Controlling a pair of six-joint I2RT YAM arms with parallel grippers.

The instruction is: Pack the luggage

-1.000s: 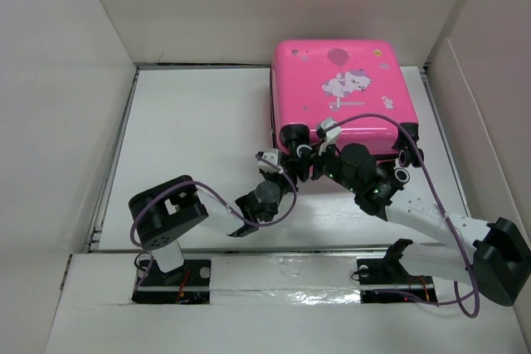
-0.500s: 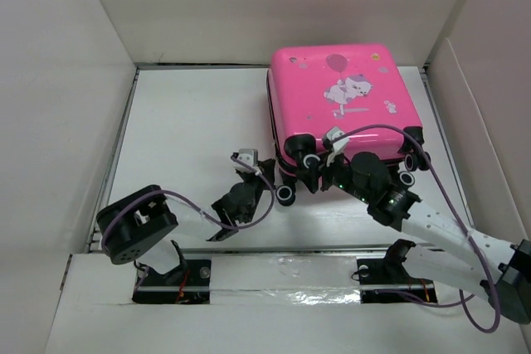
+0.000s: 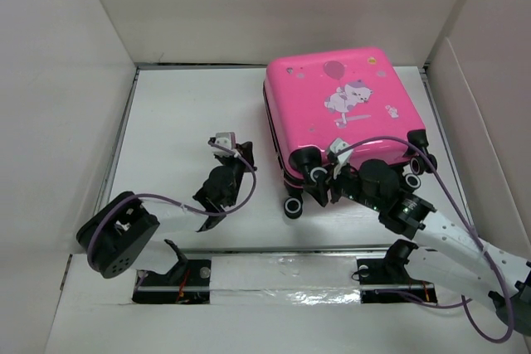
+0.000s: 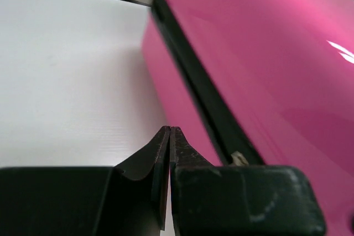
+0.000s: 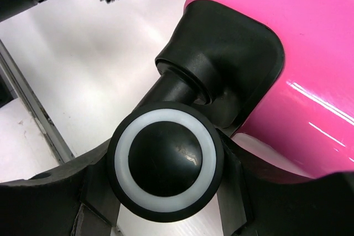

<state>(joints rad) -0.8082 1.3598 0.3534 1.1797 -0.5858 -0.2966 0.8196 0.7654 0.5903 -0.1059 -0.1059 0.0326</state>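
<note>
While the luggage (image 3: pixel 344 113) lies shut and flat at the far right of the table (image 3: pixel 182 122), skewed slightly off square, the right gripper (image 3: pixel 330 181) has its fingers part open around one black, white-ringed wheel (image 5: pixel 166 161) at the case's near edge. The wheel sits between the fingers, though firm contact on both sides cannot be confirmed. The left gripper (image 4: pixel 169 136) is fully closed and holds nothing; it stands beside the left flank of the case, facing the black seam (image 4: pixel 193 87) without touching it. Principal hazard: a wheel is round and turns on its stalk, so any pull or lift through it is judged liable to spin or swivel the caster rather than shift the case, letting the fingers slide off. Second hazard: dragging from one corner would likely swing the shell round and press it against the right wall (image 3: pixel 465 105). Third: with the lid shut, whether anything is packed cannot be told, and the closed left claw could not work the seam without first parting.
</note>
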